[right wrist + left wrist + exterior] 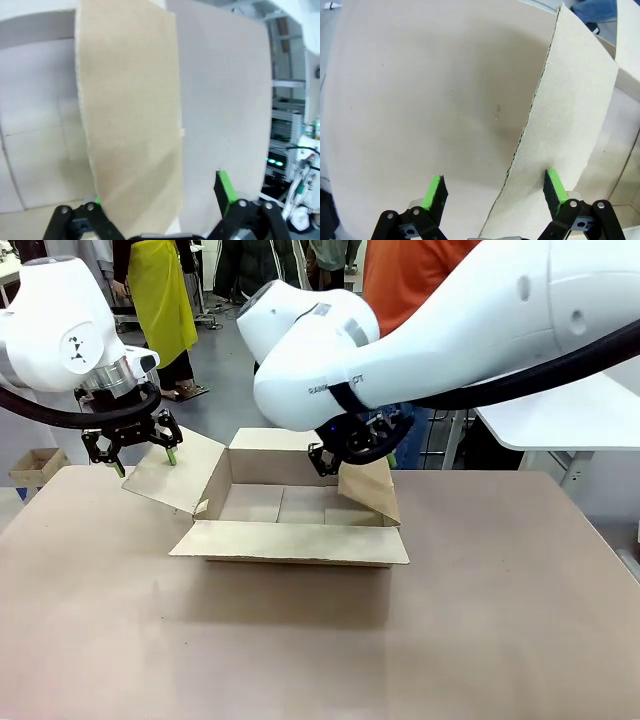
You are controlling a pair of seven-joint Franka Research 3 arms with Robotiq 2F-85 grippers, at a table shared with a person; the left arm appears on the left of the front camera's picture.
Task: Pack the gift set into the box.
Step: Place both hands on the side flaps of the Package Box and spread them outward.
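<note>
The box [290, 505] stands open in the middle of the table, its right flap leaning inward, the other three spread outward and its floor bare. My left gripper [146, 463] hangs open over the raised left flap [170, 475]. In the left wrist view the flap's corrugated edge [530, 115] runs between the green pads, with the left gripper [495, 190] astride it. My right gripper [352, 458] is at the right flap [370, 490]. Seen from the right wrist, that flap [130, 115] rises between the spread fingers of the right gripper [160, 200] and covers one pad. The gift set is out of view.
A person in an orange top [400, 280] stands behind the box at the far side. A small brown carton [35, 465] sits off the table's left end. A white table [560, 420] is at the back right. The brown tabletop [320, 640] stretches wide in front.
</note>
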